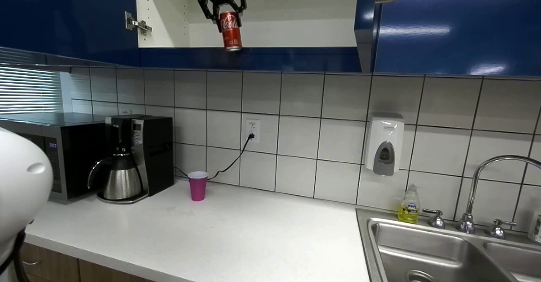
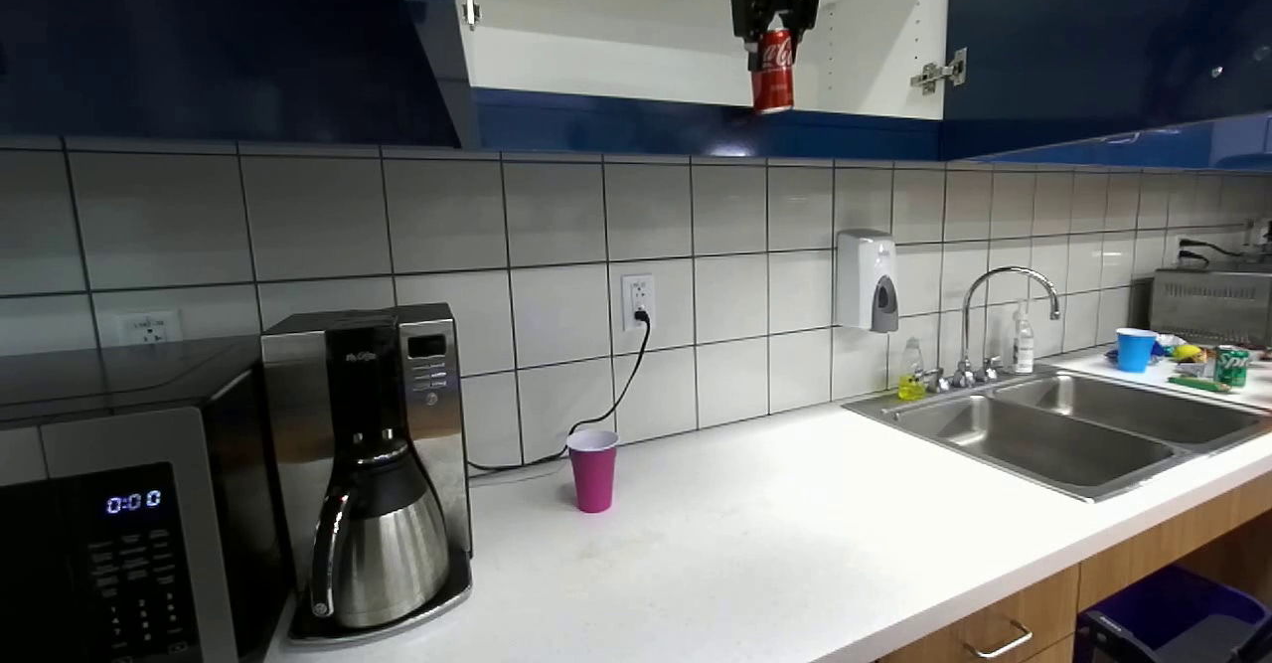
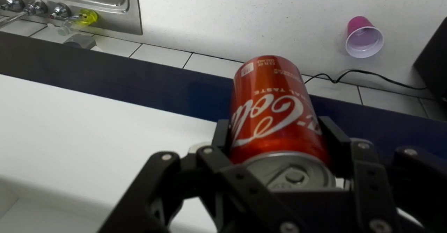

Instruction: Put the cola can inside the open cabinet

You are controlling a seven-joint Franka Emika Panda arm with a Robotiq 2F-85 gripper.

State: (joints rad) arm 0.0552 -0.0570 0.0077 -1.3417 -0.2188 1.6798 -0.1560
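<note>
exterior views, both | cola can (image 1: 231,32) | base down | long axis slightly tilted

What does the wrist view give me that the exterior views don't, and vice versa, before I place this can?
Only the wrist view shows the can's pull tab and what looks like the floor of the cabinet.

Only the exterior views show the microwave, the outlet and a cabinet hinge.

All three share the can gripped in the end effector, the cabinet's blue front strip, the cup, the soap bottle and the sink.
</note>
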